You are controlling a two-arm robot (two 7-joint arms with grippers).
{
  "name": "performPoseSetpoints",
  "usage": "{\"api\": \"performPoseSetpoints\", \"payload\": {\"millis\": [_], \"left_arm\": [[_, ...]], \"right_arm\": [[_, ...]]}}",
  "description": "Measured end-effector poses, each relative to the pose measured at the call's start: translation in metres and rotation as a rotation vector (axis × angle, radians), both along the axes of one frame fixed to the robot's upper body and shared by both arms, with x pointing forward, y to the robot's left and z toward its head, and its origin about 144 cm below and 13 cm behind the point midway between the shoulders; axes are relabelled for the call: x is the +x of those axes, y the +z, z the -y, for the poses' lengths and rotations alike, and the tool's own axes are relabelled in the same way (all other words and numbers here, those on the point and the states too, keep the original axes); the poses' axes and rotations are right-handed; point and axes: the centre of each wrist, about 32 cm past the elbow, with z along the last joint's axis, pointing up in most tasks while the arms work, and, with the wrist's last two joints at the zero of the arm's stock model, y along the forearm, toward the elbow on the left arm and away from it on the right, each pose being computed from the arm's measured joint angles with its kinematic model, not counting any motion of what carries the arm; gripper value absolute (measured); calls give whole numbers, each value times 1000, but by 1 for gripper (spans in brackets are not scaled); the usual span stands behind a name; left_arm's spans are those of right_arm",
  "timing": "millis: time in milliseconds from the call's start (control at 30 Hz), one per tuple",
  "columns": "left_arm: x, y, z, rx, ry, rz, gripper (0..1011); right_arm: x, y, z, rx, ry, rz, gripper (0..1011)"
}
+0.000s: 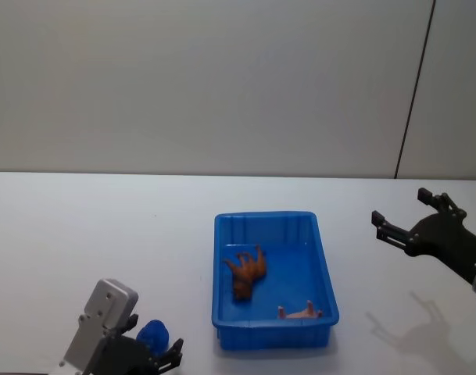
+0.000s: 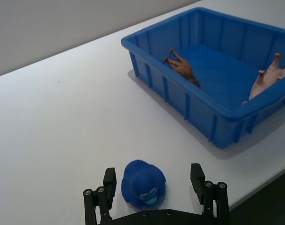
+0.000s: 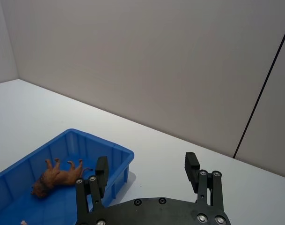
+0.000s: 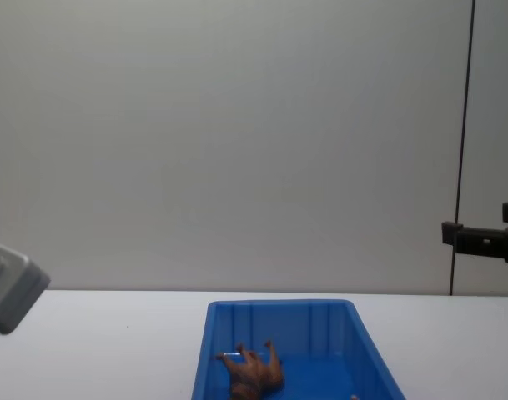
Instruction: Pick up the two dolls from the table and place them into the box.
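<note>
My left gripper (image 2: 154, 187) sits low at the near left of the table (image 1: 81, 234), fingers spread wide apart and clamping nothing. Between its fingers (image 2: 109, 180), in the left wrist view, lies a small blue toy (image 2: 143, 183) shaped like a rounded hat or cap with a pale mark on it; it rests on the tabletop, and I cannot tell whether either finger touches it. In the head view that same blue toy (image 1: 152, 336) shows just ahead of the left gripper (image 1: 161, 355), close to the table's near edge.

My right gripper (image 1: 402, 219) hangs in the air to the right of the box (image 1: 222, 258), well above the tabletop, with its shadow on the white surface below. Its fingers (image 3: 191, 166) are parted and hold nothing.

Two animal dolls are already inside the blue box. The brown animal doll (image 1: 246, 273) lies on its side on the box floor, nearer the left wall, thin legs sticking out. The pale pinkish doll (image 1: 302, 313) lies at the near right corner of the box, legs pointing up, against the near wall. From the left wrist view the brown doll (image 2: 182, 68) and the pinkish one (image 2: 268, 77) are well apart.
</note>
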Motion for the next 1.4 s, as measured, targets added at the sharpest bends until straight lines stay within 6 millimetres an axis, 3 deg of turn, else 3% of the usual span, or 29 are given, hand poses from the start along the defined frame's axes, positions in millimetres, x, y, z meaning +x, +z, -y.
{"api": "performPoseSetpoints", "payload": {"millis": [433, 900, 1167, 1400], "left_arm": [[1, -6, -7, 30, 11, -37, 1001], [20, -5, -13, 48, -19, -28, 990], [29, -5, -14, 47, -45, -24, 794], [34, -7, -14, 39, -62, -26, 564]], "right_arm": [[0, 0, 0, 0, 0, 0, 1001], [0, 0, 0, 0, 0, 0, 1001], [0, 0, 0, 0, 0, 0, 1001], [0, 0, 0, 0, 0, 0, 1001]]}}
